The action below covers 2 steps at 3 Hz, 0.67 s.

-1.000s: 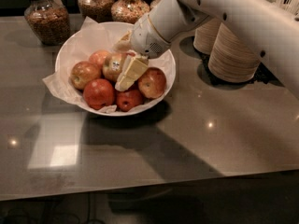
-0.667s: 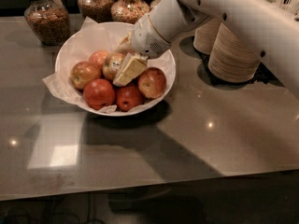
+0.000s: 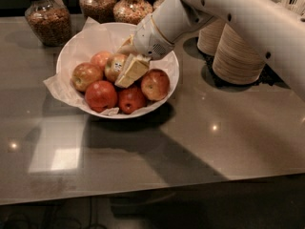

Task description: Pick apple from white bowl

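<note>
You'll find the bowl (image 3: 76,49) on the table (image 3: 214,142), left of centre, with the apple (image 3: 114,67) in it at the middle of the pile. Other apples (image 3: 100,94) lie left, right and in front of it. The gripper (image 3: 127,67) is down in the bowl, against that apple. Jars (image 3: 47,20) stand behind the bowl, and paper bowl stacks (image 3: 236,54) stand to its right.

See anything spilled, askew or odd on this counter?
Nothing stands out. The apples sit inside the white bowl, jars and paper bowl stacks stand upright, and the gripper is down beside the stickered apple.
</note>
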### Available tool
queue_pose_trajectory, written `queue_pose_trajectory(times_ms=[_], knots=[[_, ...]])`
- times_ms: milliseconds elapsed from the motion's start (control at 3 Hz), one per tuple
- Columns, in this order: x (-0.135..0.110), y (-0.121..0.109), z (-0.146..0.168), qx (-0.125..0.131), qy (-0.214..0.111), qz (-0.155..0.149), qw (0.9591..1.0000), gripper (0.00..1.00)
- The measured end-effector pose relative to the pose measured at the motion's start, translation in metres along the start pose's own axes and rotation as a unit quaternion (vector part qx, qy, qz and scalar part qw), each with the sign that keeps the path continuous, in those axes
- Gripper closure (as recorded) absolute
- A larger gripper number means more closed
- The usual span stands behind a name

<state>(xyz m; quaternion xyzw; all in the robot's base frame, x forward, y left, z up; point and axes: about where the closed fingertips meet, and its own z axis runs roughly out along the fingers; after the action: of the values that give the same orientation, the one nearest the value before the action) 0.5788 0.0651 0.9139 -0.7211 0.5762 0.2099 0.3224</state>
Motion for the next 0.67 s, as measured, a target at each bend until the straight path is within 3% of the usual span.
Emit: queue_pose_trajectory(times_ms=[333,667], knots=[[-0.007,0.005,-0.013,0.016,-0.042,-0.006,0.9990,1.00],[-0.025,0.010,-0.048,0.051,-0.115,-0.026,0.9917,1.00]])
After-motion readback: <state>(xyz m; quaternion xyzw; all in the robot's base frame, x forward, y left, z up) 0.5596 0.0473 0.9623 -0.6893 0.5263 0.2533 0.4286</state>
